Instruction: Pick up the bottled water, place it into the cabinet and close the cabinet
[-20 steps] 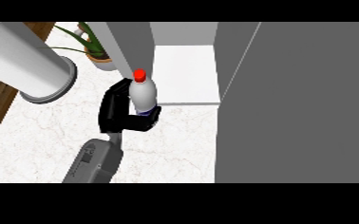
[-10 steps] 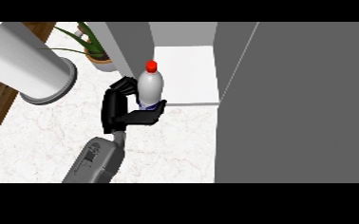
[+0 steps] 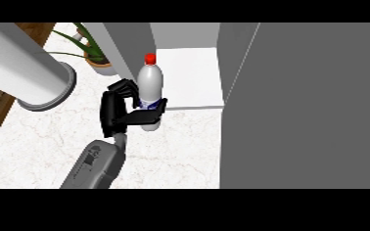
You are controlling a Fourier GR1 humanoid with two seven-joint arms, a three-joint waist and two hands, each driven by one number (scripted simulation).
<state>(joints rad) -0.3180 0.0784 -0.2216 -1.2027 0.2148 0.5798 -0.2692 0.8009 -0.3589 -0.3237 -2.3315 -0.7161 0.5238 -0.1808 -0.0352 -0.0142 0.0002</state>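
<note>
Gripping the bottled water (image 3: 150,92) upright, left hand (image 3: 119,110) fingers (image 3: 124,87) curled around it, just before the open cabinet (image 3: 189,78).

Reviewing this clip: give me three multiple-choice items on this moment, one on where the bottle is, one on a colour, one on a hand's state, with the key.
1. Where is the bottled water?
A. On the cabinet shelf
B. Held just in front of the open cabinet
C. Lying on the counter

2. What colour is the bottle's cap?
A. Red
B. Blue
C. White

3. What is the one robot hand in view doing?
A. Resting open
B. Pushing the cabinet door
C. Curled round the bottle

Key: B, the bottle is upright at the shelf's front edge; A, the top shows red; C, fingers and thumb wrap the bottle's lower half.
</note>
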